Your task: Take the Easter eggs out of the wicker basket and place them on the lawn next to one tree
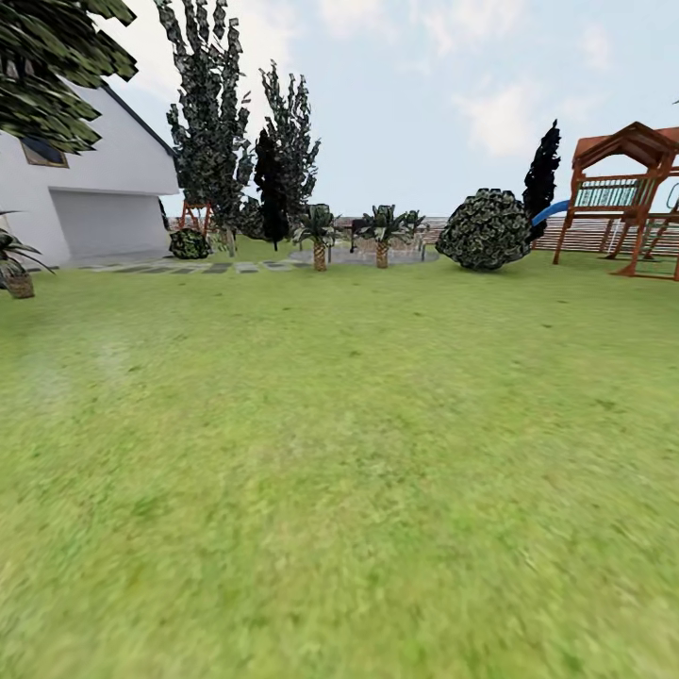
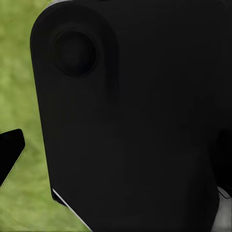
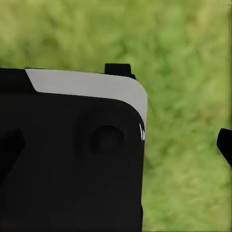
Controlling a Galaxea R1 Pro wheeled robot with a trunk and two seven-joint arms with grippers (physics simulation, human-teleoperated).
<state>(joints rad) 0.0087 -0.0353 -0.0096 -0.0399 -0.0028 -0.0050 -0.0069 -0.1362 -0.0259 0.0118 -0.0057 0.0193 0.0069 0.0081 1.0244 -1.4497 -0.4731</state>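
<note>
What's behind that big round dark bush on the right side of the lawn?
Behind the round dark leafy bush rises a narrow black-leaved tree, and a brown slatted wooden fence runs along the back. A blue slide pokes out beside it. The tree's base and the fence stretch directly behind the bush are covered.

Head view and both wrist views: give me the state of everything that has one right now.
Lawn: open grass ahead.
Garage door: shut.
Round bush: standing by the fence.
Play set: upright at the lawn's right edge.
Left and right grippers: open or shut cannot be told; dark robot bodywork blocks them.
</note>
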